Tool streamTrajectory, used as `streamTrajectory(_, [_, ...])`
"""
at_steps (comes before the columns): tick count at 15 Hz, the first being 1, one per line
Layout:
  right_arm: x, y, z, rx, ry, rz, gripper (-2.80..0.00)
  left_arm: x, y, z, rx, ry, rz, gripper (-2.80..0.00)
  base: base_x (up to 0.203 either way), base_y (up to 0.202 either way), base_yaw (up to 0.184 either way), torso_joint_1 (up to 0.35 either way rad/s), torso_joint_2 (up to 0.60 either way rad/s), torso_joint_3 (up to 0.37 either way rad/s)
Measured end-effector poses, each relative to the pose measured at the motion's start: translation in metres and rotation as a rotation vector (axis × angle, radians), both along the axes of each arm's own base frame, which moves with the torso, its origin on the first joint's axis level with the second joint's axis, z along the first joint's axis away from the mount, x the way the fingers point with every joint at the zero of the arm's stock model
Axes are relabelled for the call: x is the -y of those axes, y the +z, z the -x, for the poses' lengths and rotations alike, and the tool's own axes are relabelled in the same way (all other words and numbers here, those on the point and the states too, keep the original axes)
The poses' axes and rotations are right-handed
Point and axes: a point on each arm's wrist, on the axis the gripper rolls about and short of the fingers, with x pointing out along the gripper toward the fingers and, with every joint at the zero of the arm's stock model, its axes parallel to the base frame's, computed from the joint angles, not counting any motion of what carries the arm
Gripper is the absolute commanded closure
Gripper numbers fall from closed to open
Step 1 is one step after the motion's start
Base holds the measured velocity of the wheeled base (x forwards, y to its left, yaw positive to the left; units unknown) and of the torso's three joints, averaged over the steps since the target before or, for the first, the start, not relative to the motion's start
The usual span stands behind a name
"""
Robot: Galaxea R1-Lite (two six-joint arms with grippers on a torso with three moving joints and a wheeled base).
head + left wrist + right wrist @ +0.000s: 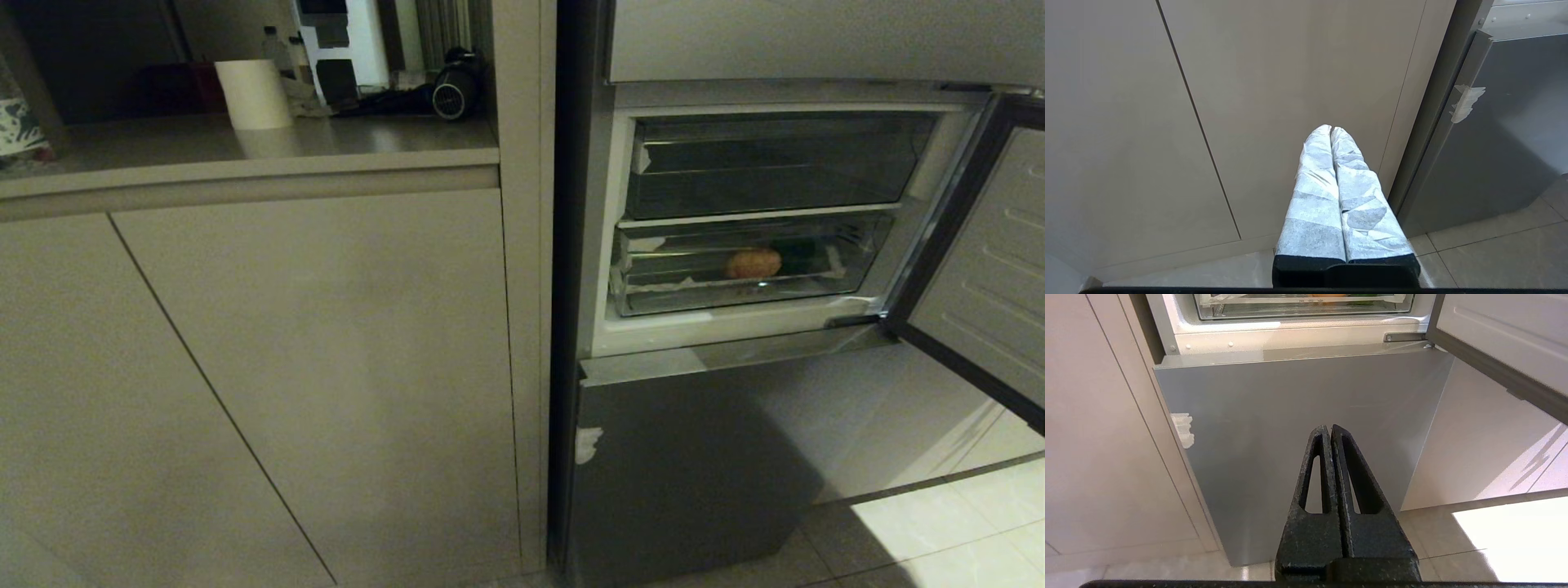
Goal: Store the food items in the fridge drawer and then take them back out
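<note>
The fridge stands open in the head view. Its clear fridge drawer [653, 304], pushed in, holds an orange-brown food item [753, 264] with a dark-green one [796, 255] beside it, to the right. The drawer's lower front [1257, 312] also shows in the right wrist view. Neither arm appears in the head view. My left gripper [1331, 128], wrapped in white fabric, is shut and empty, low before the beige cabinet. My right gripper [1329, 428], black, is shut and empty, low in front of the grey lower fridge door [1306, 416].
The open middle fridge door [988, 278] swings out at the right. Another clear drawer [775, 163] sits above the drawer. Beige cabinets [310, 367] fill the left, with a counter [204, 143] carrying a paper roll and appliances. Tiled floor [963, 523] lies below.
</note>
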Motion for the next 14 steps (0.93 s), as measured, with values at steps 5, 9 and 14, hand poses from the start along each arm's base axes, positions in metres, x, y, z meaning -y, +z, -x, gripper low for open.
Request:
streamTrajectory(5, [0.0,0.01,0.003,0.042,0.008,0.05,0.0,0.0,0.0,0.0,0.0,0.0,0.0,0.0,0.0,0.0,0.0,0.0,0.0,0.0])
streamTrajectory(9, [-0.001,0.054,0.002,0.055,0.06,-0.01,0.0,0.0,0.0,0.0,0.0,0.0,0.0,0.0,0.0,0.0,0.0,0.0,0.0,0.0])
streamTrajectory(14, [-0.004,0.085,-0.045,-0.144,0.195,-0.066,0.0,0.0,0.0,0.0,0.0,0.0,0.0,0.0,0.0,0.0,0.0,0.0,0.0,0.0])
